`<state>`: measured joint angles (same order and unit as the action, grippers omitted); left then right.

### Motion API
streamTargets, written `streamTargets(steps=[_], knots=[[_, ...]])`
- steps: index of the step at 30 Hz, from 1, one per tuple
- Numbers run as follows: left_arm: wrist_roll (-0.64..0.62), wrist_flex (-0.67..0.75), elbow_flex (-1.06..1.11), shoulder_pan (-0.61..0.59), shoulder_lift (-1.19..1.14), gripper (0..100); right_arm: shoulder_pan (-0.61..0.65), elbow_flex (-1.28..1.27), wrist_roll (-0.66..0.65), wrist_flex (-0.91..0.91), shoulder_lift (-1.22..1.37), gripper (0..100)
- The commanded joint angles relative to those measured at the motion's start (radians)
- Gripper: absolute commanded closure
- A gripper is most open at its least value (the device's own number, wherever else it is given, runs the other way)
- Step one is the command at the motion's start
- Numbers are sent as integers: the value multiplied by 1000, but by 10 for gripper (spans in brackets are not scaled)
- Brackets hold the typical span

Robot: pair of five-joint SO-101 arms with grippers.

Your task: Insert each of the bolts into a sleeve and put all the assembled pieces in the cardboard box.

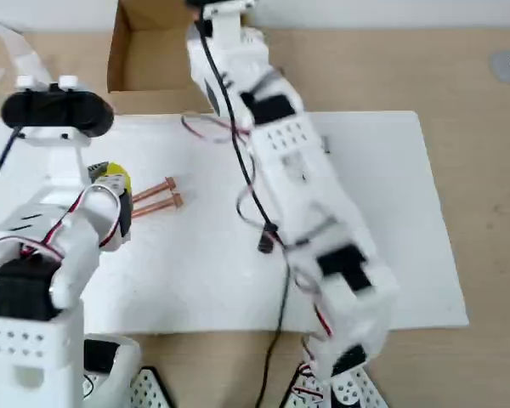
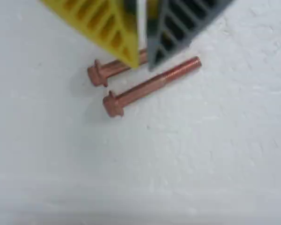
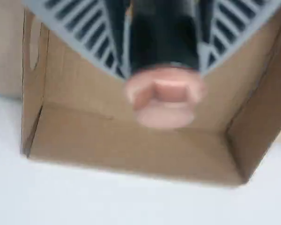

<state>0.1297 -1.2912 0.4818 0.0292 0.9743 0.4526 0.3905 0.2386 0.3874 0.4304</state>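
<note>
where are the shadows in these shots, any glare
Left wrist view: the two bolts throw faint soft shadows on the white mat, no glare. Right wrist view: one side wall of the cardboard box is darker than the rest, behind the sleeved bolt. High view: the mat is evenly lit, no hard shadows.

Wooden table [image 1: 484,170], and a white sheet [image 1: 391,238] is spread flat across most of it. On the sheet lie two copper bolts side by side, the near bolt [image 1: 159,204] and the far bolt [image 1: 155,188], nearly parallel. The cardboard box [image 1: 117,59] stands at the sheet's far edge.
</note>
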Motion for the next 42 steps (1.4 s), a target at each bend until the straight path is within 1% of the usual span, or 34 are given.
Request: streamTargets(steps=[1,6,8,11,14,18,23,27,28,31,34,36,40,42], knots=[[6,64,66,-17,-1,994,-61,400,6,-38,269,990],[28,89,129,-15,1,994,-108,862,-3,-38,673,990],[44,89,141,-14,1,994,-107,1023,-60,-31,822,990],[54,89,150,-15,1,994,-90,1198,-144,-29,1006,990],[54,89,150,-17,1,994,-73,1282,-206,34,1109,987],[54,89,150,-17,-1,994,-61,1273,-206,126,1112,910],[55,81,163,-17,-8,991,-41,1274,-206,176,1109,827],[54,81,196,-20,-8,916,-39,1274,-201,259,1069,807],[52,81,204,-32,-8,906,-39,1274,-181,288,1052,807],[52,81,204,-86,-8,905,-39,1274,-109,393,967,809],[55,81,201,-140,-10,904,-39,1274,-71,526,854,809],[103,77,212,-158,-10,904,-39,1274,-55,624,779,809],[233,-3,216,-157,-44,903,-44,1274,-18,827,653,809],[295,-26,216,-163,-77,903,-45,1274,-9,957,596,809]])
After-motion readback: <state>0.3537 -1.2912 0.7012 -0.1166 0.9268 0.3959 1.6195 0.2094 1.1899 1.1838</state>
